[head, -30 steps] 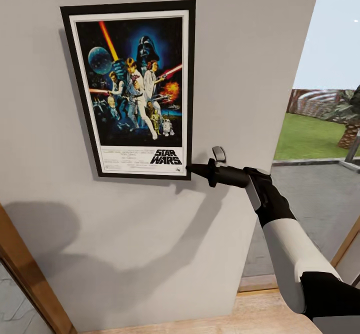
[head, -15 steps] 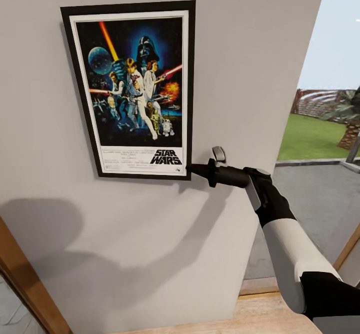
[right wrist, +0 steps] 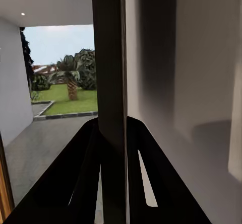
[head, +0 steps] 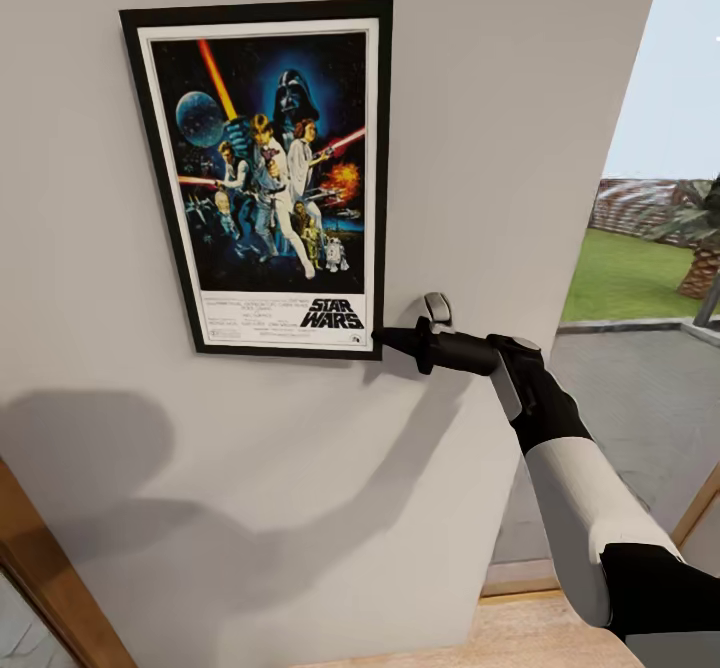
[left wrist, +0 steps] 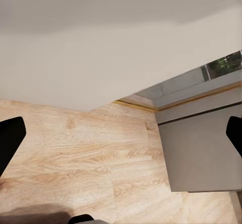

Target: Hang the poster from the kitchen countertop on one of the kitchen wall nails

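A: Head view first. The poster is flat against the grey wall, upright, roughly 11 o'clock in the picture. The right gripper pinches its lower right corner, at about 5 o'clock on the frame.

B: Nail visible?

A: No, hidden behind the frame. Can't tell if it's hooked on. Doorway with the lawn off at 3 o'clock.

B: Left wrist view?

A: Wooden floor, pale wall, a grey cabinet front. The left gripper has its fingers far apart at the two edges of the picture, nothing between them.

B: Right wrist view?

A: Poster seen edge-on, a thin dark strip running between the two fingertips, which are clamped on it. Wall just beside it, garden on the other side.

B: Handling?

A: My guess is that it's stiff, thin and light, a flat panel. The glossy face is probably slippery, so a corner pinch lets it swing or twist. A hold on the frame edge nearer the middle of a side would steady it better. The frame corner could chip against the wall.
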Available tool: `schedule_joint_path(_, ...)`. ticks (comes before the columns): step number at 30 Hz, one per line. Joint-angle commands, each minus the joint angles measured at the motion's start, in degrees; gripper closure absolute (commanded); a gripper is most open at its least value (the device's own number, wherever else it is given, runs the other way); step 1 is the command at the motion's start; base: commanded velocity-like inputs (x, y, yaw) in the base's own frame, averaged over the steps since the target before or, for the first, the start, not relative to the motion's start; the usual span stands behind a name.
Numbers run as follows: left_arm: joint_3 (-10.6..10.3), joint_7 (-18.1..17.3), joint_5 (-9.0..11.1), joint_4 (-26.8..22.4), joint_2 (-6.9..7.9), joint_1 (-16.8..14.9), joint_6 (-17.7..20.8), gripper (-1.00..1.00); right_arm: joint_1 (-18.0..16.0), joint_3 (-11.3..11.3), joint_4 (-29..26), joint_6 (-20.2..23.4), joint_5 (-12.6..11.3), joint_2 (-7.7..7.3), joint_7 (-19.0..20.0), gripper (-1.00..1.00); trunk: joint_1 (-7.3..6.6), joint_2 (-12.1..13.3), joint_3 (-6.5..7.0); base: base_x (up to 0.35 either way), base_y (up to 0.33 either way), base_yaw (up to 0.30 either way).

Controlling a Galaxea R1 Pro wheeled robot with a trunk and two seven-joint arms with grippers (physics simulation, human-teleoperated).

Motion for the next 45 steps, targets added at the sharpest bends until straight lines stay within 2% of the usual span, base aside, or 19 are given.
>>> schedule_joint_path(1, -0.49, -0.02, 0.47, -0.11, 0.07, -0.03, -0.3, -1.0, -0.04, -0.2, 0.07, 0.89, 0.16, 0.04, 0.39, 1.0, 0.03, -0.07, -0.07, 0.0, 0.0, 0.0)
schedule_joint_path(36, -0.47, -0.02, 0.47, -0.11, 0.1, -0.03, -0.3, -1.0, -0.04, -0.14, 0.15, 0.89, 0.42, 0.04, 0.24, 1.0, 0.03, -0.07, -0.07, 0.0, 0.0, 0.0)
schedule_joint_path(45, -0.48, -0.02, 0.47, -0.11, 0.1, -0.03, -0.3, -1.0, -0.04, -0.16, 1.61, 0.85, 0.51, 0.04, 0.19, 1.0, 0.03, -0.07, -0.07, 0.0, 0.0, 0.0)
